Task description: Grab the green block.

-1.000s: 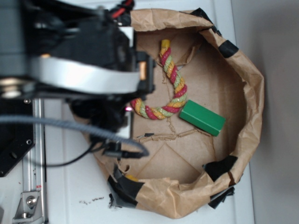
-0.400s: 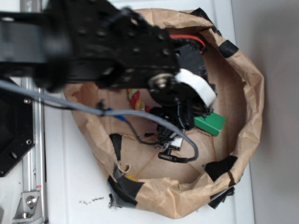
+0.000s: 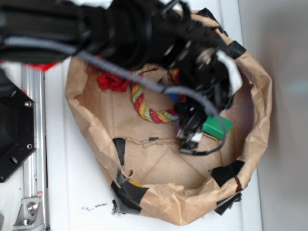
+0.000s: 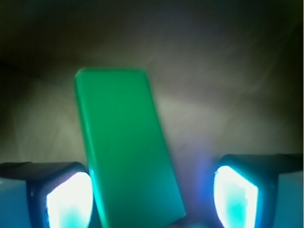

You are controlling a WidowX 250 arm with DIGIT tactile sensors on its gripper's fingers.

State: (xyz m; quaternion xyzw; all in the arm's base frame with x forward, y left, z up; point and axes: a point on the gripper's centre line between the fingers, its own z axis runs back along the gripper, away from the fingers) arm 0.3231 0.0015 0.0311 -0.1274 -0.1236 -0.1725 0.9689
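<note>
— Where is the green block (image 4: 126, 147) from where you are?

— Right under my hand (image 4: 152, 194), between my two fingers (image 4: 71, 199). It runs lengthwise away from me, its near end down by my palm, and it sits closer to my left finger than to my right one. Seen from outside, only one end of it pokes out beyond my wrist, on the floor of the brown paper bag (image 3: 257, 96).

— Is your hand on it yet?

— No. My fingers are spread wide, with a clear gap on the right side and nothing pressed against them.

— How do you expect it to handle?

— I take it for a stiff, light bar with smooth plain faces, so it should not give or crush, but it may be slippery. I would close across its narrow width, on the two long side faces, near the middle of its length so it does not swing.

— Anything to mind?

— It lies slightly askew to my fingers, so the closer finger may meet it first and nudge it. The twisted multicolour rope (image 3: 144, 106) is off to one side, apart from my fingers.
</note>
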